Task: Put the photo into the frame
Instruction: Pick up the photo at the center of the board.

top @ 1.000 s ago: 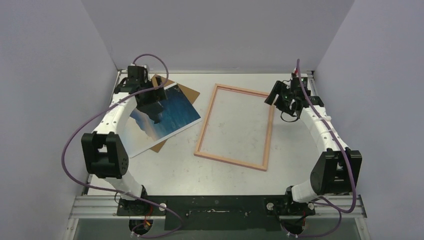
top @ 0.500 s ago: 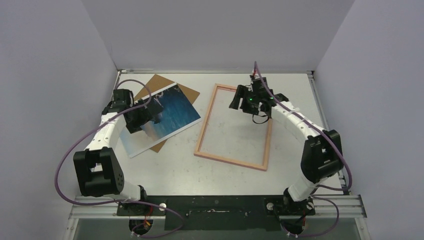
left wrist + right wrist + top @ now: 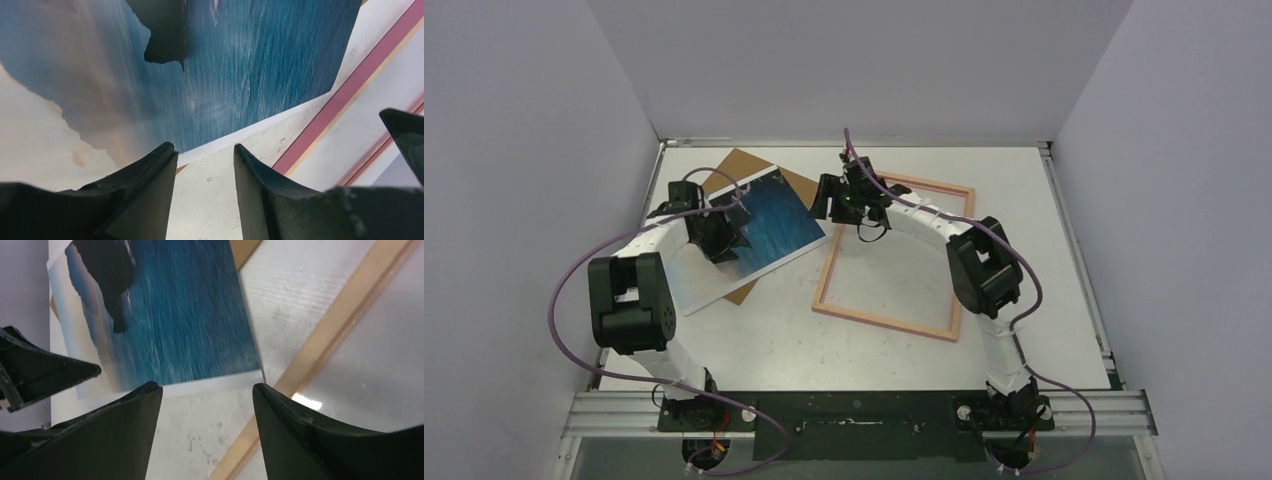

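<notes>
Though the overhead camera cannot tell you how wide either hand stands, it gives you the layout. The photo (image 3: 769, 225) lies picture side up at the far left of the tabletop (image 3: 1044, 300), on a brown panel (image 3: 742, 165). The frame (image 3: 886, 322) lies flat just to its right, and the photo is not yet in it. Your left hand (image 3: 734, 232) sits over the photo. Your right hand (image 3: 827, 200) reaches across the frame's far left corner.

From the left wrist you see what the top view hides. The left hand (image 3: 204, 150) is about half open and holds nothing, with the photo's (image 3: 225, 75) white border and bare tabletop showing in the gap. You cannot tell whether a finger (image 3: 150, 190) touches the paper. The frame's pink rail (image 3: 340, 105) runs beyond.

From the right wrist, the right hand (image 3: 206, 387) stands wide and holds nothing. It is poised above the photo's (image 3: 185, 315) corner, with the frame (image 3: 340, 325) beside its finger (image 3: 300, 440).
</notes>
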`<state>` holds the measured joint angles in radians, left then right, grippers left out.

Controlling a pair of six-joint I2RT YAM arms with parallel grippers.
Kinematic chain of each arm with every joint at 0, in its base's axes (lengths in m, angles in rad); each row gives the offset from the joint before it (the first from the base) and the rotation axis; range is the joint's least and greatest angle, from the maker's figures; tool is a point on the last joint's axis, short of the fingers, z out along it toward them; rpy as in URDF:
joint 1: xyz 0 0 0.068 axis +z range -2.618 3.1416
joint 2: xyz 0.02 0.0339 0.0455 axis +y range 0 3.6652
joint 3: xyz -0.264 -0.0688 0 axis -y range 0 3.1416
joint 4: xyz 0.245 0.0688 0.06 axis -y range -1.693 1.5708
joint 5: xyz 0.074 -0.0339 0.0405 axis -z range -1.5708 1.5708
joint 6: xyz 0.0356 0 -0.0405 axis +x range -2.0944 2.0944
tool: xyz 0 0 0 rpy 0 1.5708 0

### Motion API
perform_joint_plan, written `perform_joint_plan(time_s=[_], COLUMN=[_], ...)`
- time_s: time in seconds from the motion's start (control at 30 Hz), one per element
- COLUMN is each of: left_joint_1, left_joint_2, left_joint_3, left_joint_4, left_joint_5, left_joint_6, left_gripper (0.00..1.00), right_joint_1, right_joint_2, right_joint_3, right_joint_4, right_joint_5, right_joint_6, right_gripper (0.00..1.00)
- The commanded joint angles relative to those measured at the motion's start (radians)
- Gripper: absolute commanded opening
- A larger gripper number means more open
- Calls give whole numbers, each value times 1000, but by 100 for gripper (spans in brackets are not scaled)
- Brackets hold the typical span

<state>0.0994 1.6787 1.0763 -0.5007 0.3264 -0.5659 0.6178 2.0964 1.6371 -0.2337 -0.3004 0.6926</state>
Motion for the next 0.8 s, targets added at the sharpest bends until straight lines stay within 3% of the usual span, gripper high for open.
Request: perform_joint_plan(time_s=[0.0,0.4,0.77], left_joint_1=[-6,-3,0], left_joint_2=[57,180,220], left_joint_3=[84,111,118], left_joint_4=[12,-117,-132], left_joint_5=[-16,-149,-143], left_joint_6=[13,18,44], left_gripper=[43,41,41], right_joint_1=[3,47,47], right_joint_2=[117,313,432], right_joint_3=[149,387,502], right_joint_4=[71,-35,-115], right_joint_5=[-10,76,75], right_joint_6=[27,-51,-16], right_gripper=[66,64,65])
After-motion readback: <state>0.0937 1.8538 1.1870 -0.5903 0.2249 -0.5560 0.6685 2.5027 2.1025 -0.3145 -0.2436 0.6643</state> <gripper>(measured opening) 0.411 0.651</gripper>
